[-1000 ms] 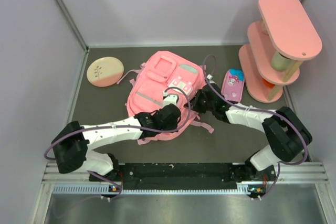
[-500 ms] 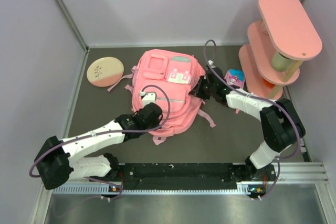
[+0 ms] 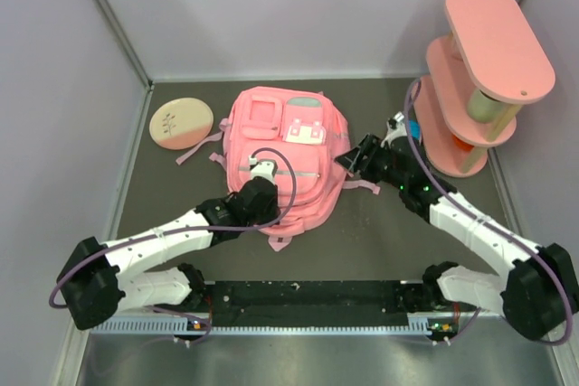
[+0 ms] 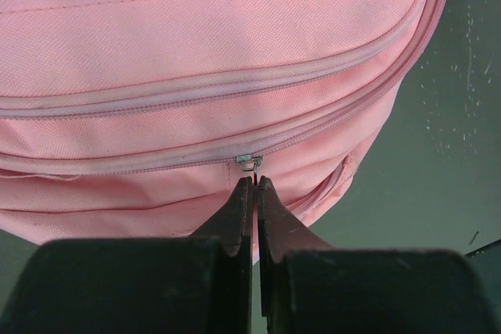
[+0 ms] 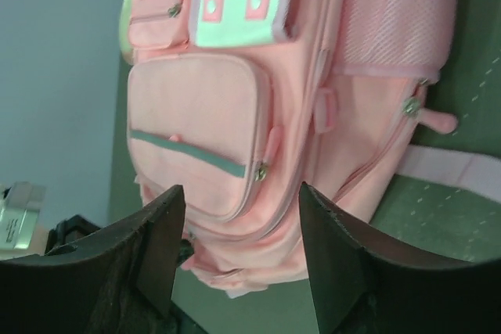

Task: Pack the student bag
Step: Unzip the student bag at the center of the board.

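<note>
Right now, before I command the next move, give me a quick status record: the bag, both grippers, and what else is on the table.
bag: student bag lying flat, front pockets up
left gripper: shut, tips at a zipper slider on the bag; cannot tell whether it pinches the pull
right gripper: open, empty, off the bag's right side, facing it
other: round disc left of the bag; pink tiered shelf at far right

Mat (image 3: 362,241) open nr front; bag (image 3: 280,146) centre, shelf (image 3: 479,79) blocks R rear.
</note>
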Motion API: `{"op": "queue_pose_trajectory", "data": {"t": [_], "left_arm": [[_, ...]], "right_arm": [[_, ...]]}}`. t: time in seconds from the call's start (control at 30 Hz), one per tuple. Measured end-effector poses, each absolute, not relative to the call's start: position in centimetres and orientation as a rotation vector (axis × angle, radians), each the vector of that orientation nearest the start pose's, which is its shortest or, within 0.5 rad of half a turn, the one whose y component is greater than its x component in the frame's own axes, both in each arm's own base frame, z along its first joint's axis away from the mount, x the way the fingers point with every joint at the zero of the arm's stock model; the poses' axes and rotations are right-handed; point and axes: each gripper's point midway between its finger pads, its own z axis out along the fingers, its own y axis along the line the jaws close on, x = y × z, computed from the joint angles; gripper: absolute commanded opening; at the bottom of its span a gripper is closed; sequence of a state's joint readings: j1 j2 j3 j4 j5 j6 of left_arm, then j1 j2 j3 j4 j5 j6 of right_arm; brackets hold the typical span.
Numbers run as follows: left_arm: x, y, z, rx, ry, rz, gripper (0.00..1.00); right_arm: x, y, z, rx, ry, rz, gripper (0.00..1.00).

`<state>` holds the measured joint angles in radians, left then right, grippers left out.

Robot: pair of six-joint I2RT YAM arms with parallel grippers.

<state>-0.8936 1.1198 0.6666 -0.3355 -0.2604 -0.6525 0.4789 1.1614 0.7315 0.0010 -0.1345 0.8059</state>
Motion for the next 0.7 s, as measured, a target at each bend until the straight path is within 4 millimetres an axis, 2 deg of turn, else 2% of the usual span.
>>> {"op": "queue_pose_trajectory", "data": {"t": [0.07, 0.23, 0.3, 0.47, 0.7], "left_arm": [[20.6, -22.6, 9.8, 0.175, 2.365, -0.473, 0.0], [20.5, -22.9, 10.0, 0.203, 2.349, -0.5, 0.0], [20.5, -22.9, 10.2, 0.206, 2.339, -0.509, 0.0], [20.4, -22.8, 10.6, 0.217, 2.314, -0.526, 0.0], [20.4, -22.9, 10.8, 0.23, 2.3, -0.54, 0.0]], "right_arm": [[29.2, 22.6, 18.3, 0.279, 2.089, 1.0, 0.58], [23.9, 28.1, 14.9, 0.251, 2.22, 1.131, 0.57], [22.8, 29.5, 14.0, 0.259, 2.258, 1.145, 0.56], [22.5, 31.4, 12.8, 0.316, 2.268, 1.153, 0.53], [23.2, 32.1, 10.4, 0.378, 2.311, 1.082, 0.52]]}}
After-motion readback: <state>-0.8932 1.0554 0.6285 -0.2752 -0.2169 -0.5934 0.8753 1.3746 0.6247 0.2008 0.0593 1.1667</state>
